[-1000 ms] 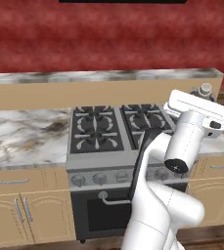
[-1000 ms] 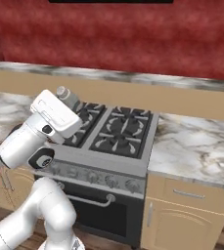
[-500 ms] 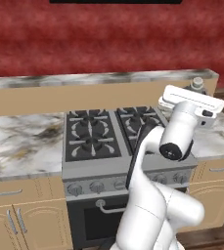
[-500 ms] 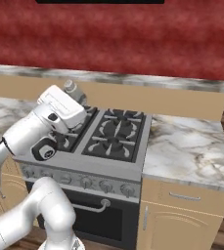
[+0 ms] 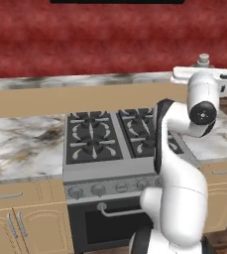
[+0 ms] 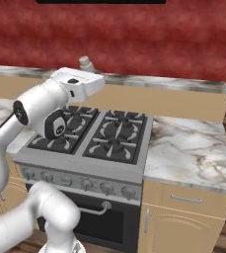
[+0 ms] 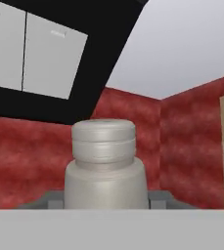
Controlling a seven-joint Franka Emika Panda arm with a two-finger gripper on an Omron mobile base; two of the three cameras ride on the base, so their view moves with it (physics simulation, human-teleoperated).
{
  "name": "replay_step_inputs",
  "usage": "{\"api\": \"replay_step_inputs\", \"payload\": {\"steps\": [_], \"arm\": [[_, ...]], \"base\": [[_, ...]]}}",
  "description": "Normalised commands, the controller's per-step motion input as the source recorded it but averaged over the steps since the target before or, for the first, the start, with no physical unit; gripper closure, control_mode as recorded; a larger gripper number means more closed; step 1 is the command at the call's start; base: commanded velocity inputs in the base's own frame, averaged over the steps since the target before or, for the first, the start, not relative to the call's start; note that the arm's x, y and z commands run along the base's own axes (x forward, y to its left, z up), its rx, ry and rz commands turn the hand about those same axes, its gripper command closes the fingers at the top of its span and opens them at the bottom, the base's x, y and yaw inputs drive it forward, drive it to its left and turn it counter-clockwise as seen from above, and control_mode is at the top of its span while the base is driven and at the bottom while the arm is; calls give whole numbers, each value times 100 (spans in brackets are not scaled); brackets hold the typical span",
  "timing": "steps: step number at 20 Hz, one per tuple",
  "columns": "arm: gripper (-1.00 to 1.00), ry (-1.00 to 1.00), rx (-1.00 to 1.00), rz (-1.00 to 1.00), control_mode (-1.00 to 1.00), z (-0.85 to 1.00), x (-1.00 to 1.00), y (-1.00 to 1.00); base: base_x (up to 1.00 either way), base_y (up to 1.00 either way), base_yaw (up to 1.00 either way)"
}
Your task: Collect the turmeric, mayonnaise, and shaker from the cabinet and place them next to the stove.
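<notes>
Shaker [image 7: 103, 166] clamped in tool [image 7: 103, 200], centre of hand view.
Likely light, rigid, slick; grip on lower body, under cap.

No text, label, brand, number or sign could be read anywhere; the shaker [image 7: 104, 166] and the stove [image 5: 97, 144] front carried no legible marking.

The pale grey shaker [image 7: 103, 168] stands upright, ribbed silvery cap on top, up in the air above the black four-burner stove [image 5: 116, 141] with its knob row.
</notes>
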Motion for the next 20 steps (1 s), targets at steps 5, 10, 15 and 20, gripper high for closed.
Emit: {"api": "replay_step_inputs", "payload": {"steps": [5, 10, 15, 20], "arm": [[100, 45, -4, 20, -100, 44, 0, -26], [100, 46, -6, 31, -100, 1, -1, -19], [100, 34, 0, 42, -100, -44, -5, -38], [100, 31, 0, 46, -100, -79, 2, -35]], "base": [[0, 0, 0], [0, 0, 0], [0, 0, 0], [0, 0, 0]]}}
